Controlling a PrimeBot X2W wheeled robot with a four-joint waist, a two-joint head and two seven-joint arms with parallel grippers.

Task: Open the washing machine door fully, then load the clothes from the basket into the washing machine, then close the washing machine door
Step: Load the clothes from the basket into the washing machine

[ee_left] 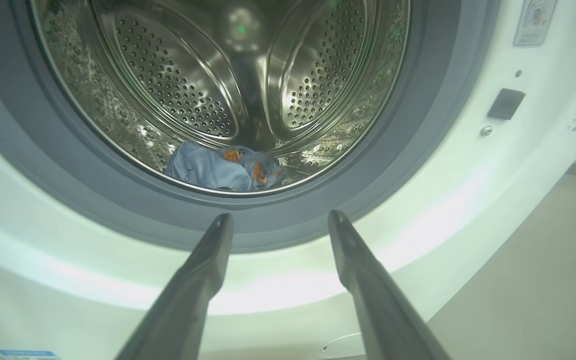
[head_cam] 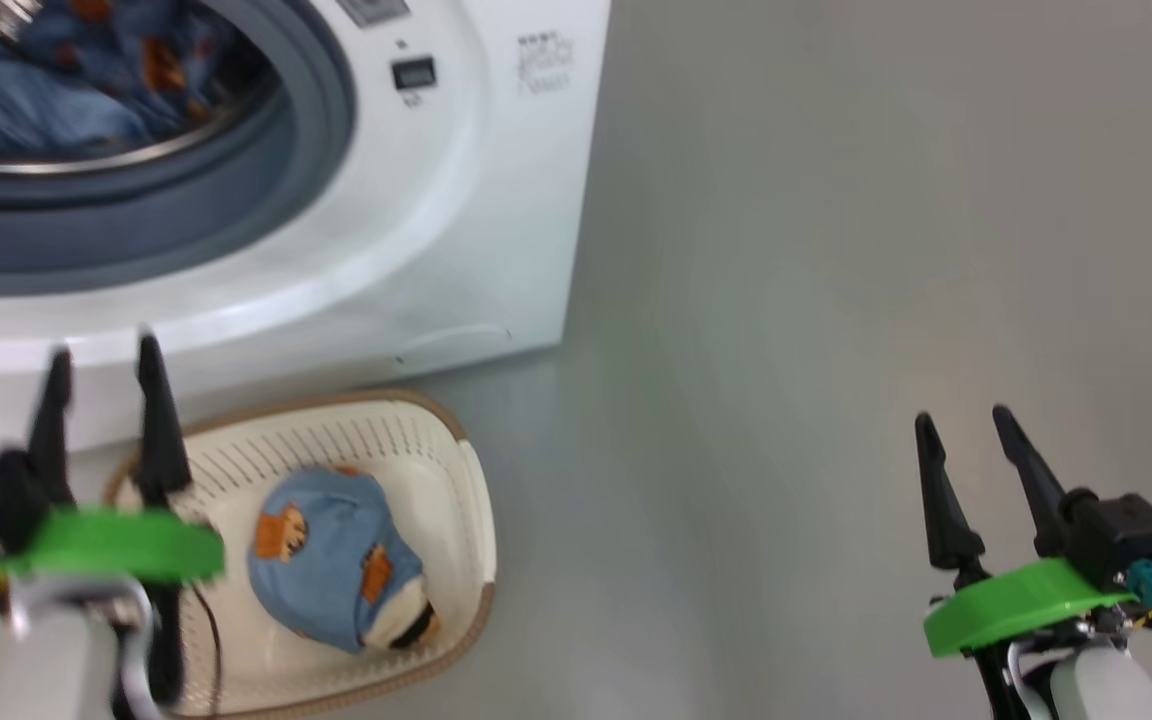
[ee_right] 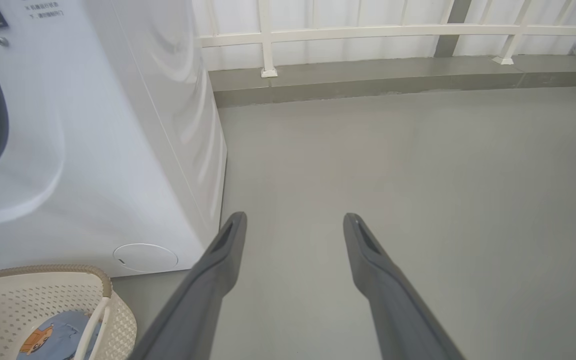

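The white washing machine (head_cam: 496, 200) stands at the upper left with its drum mouth uncovered; its door is out of view. Blue printed clothes (head_cam: 56, 90) lie inside the steel drum (ee_left: 208, 75), low at the front as a light blue bundle (ee_left: 228, 170). Another bundle of the clothes (head_cam: 336, 560) sits in the cream basket (head_cam: 456, 470) on the floor before the machine. My left gripper (head_cam: 101, 365) is open and empty, hanging over the basket's left end below the drum mouth. My right gripper (head_cam: 961, 415) is open and empty above bare floor, far right of the basket.
Grey floor (head_cam: 836, 300) stretches to the right of the machine. A low grey kerb (ee_right: 368, 85) with a white railing (ee_right: 368, 32) runs along the far side. A round service flap (ee_right: 145, 257) marks the machine's lower front corner, just behind the basket (ee_right: 28, 295).
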